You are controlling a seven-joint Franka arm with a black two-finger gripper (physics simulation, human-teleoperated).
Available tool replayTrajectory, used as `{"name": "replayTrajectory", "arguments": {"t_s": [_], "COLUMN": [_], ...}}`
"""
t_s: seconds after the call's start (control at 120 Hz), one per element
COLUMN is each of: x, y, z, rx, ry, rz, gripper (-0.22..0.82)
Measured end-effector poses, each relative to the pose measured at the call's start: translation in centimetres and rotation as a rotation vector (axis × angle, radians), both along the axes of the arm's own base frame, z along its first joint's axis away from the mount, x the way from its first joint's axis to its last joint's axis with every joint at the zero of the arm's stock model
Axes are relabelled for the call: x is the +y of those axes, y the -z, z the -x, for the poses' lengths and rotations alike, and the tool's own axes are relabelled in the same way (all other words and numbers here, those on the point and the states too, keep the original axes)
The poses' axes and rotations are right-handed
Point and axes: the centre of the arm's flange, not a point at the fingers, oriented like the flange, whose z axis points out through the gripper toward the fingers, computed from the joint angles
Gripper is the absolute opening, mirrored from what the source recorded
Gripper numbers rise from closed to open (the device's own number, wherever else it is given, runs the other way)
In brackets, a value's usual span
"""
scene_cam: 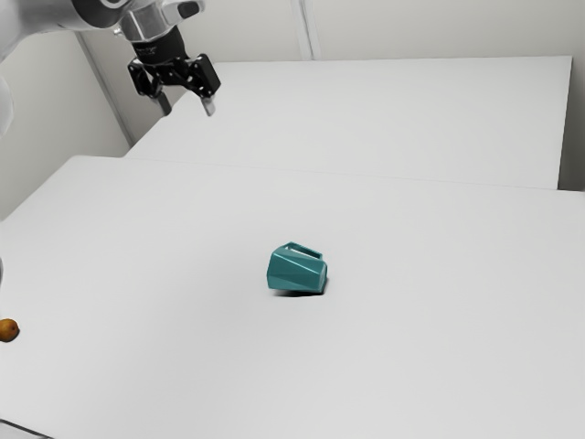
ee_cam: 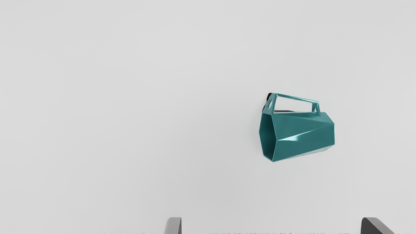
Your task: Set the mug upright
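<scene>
Glossy teal faceted mug [ee_cam: 302, 135] lies sideways, below and beyond wide-open, empty black two-finger gripper [scene_cam: 187, 112]; centre jaws over it, clear of handle [ee_cam: 297, 97], grip, tilt mouth [ee_cam: 268, 136] up.

"Where can the black two-finger gripper [scene_cam: 187, 111] pass?"

"Open air stretches between its parted fingers and below them, down to the white tabletop [scene_cam: 183, 366]. Bare surface rings the faceted teal mug [scene_cam: 297, 273]."

"And what stands in the way?"

"The mug, lying on its side, its angular handle [ee_cam: 297, 98] jutting out around an open gap. An orange fruit [scene_cam: 8, 330] sits well apart, at the exterior view's left edge."
</scene>
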Motion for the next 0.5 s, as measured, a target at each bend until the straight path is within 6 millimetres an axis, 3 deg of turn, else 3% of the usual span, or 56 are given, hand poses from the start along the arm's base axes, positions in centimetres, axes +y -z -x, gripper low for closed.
{"name": "replayTrajectory", "arguments": {"t_s": [0.125, 0.167, 0.325, 0.408, 0.5], "x": [0.1, 0.4, 5.6, 5.3, 4.8], "y": [2.0, 3.9, 16.0, 21.5, 25.9], "z": [-0.2, -0.2, 0.0, 1.2, 2.8], "rx": [0.030, 0.060, 0.173, 0.196, 0.181], "ry": [-0.007, -0.018, -0.152, -0.185, -0.218], "rz": [0.012, 0.027, 0.300, 0.456, 0.612], "gripper": [0.60, 0.60, 0.60, 0.60, 0.60]}}
